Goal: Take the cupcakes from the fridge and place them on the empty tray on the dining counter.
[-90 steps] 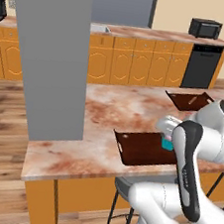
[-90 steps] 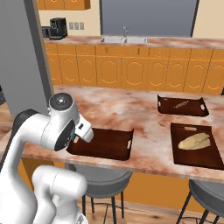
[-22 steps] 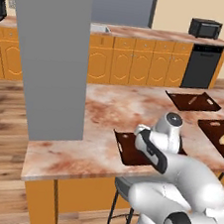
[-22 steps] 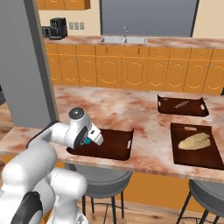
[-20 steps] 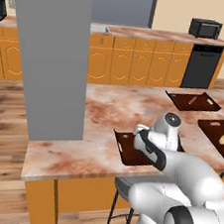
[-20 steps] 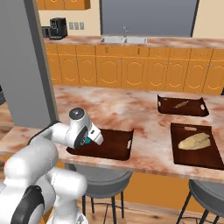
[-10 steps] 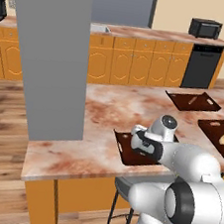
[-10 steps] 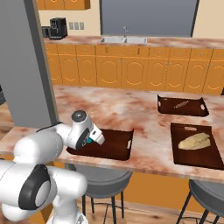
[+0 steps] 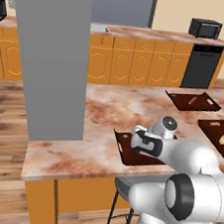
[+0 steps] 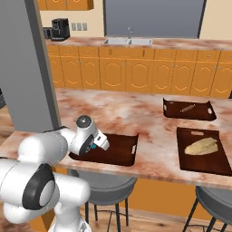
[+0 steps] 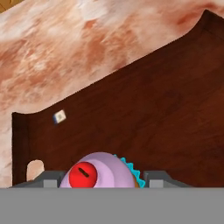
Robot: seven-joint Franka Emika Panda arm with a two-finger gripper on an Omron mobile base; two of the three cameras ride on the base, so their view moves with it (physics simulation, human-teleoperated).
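Evidently, the tool (image 11: 101, 183) was closed on the pink-frosted cupcake (image 11: 97, 171), which sat between its two dark tips low over the empty tray (image 11: 144, 113). I read the frosting dome with its red cherry from the hand view, and a teal wrapper edge showed on one side of the dome. From the right base view, the tool (image 10: 100, 144) hung over the near left part of the empty tray (image 10: 118, 146) on the worktop (image 10: 136, 118); a speck of teal showed at the tips. Whether the cupcake base already touched the tray floor I could not tell.

Handling notes, as I judged them:
- Weight: very light; little force was needed to carry it.
- Frosting: soft, easily smeared; I kept contact away from the dome.
- Wrapper: thin and pleated, likely to crush under a hard squeeze.
- Hold point: the wrapper sides, low, below the frosting line, tips opposed across the widest part.
- Release: the piece might tip if dropped from height, so I planned to part the tips only once it stood flat on the tray.
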